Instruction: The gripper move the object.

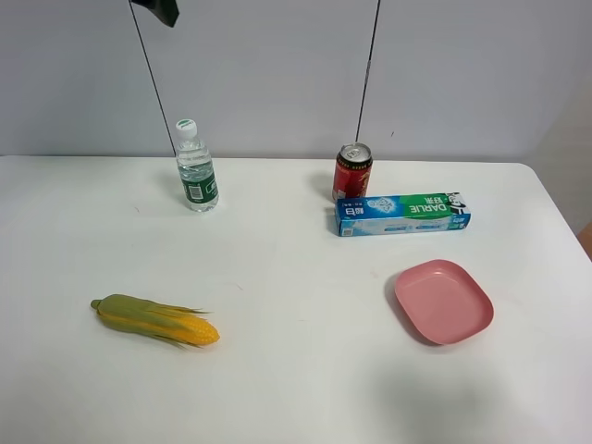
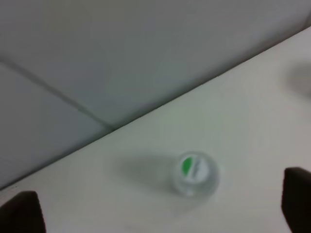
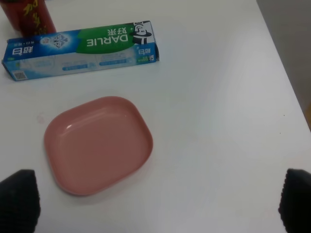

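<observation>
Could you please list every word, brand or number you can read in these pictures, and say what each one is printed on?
"DARLIE": toothpaste box, upside down in both the high and right wrist views.
Chinese characters beside the brand and at the box's blue end: too small to read.
Yellow characters on the red drink can: cut off, unreadable.
Green label on the water bottle: too small to read.
Fine print on the box: blurred.

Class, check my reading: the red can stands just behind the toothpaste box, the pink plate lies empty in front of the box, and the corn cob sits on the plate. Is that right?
One part is wrong. The corn cob is not on the pink plate; it lies on the bare table far over on the other side, as the exterior high view shows. The red can does stand behind the toothpaste box, and the plate is empty.
</observation>
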Robot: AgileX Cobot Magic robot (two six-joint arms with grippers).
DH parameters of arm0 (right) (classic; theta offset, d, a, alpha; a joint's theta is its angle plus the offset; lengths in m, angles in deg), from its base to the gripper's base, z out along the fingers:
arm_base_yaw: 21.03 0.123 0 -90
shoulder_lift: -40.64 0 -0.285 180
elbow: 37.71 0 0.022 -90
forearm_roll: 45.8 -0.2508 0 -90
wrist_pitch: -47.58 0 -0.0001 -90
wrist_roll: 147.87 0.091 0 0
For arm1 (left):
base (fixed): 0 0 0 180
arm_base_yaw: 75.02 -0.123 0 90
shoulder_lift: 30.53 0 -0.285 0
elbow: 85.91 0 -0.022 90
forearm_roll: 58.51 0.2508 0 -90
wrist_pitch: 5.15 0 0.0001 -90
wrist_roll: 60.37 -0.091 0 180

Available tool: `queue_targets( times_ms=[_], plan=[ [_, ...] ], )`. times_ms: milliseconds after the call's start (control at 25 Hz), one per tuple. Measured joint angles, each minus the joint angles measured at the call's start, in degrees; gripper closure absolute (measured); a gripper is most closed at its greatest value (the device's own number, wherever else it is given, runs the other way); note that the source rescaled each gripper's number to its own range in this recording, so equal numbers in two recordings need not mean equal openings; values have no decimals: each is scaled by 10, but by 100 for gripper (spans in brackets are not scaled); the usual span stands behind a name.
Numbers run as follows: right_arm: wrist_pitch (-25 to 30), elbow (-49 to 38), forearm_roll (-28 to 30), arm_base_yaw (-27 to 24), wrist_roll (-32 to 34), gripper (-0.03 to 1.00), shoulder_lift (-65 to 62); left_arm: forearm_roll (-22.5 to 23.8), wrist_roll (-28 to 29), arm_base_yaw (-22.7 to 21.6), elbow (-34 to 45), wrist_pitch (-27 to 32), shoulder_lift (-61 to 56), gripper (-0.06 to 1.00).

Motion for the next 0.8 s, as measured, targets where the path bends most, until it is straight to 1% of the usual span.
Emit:
queue_targets(
  times_ms=[160, 400, 480, 560, 720, 800],
  plan=[
    [0, 0, 0, 0, 0, -3, 0, 1, -17, -46, 138, -50, -71, -4],
    [0, 0, 0, 0, 0, -3, 0, 0, -23, -119, 380, -163, -234, -4],
    [0, 0, 0, 0, 0, -3, 0, 0, -15, -132, 455, -184, -310, -4],
    [0, 0, 0, 0, 0, -3, 0, -1, 3, -139, 517, -191, -381, -4],
    [0, 0, 0, 0, 0, -3, 0, -2, 45, -141, 630, -202, -536, -4],
    [0, 0, 0, 0, 0, -3, 0, -2, 54, -141, 678, -210, -621, -4]
  ],
)
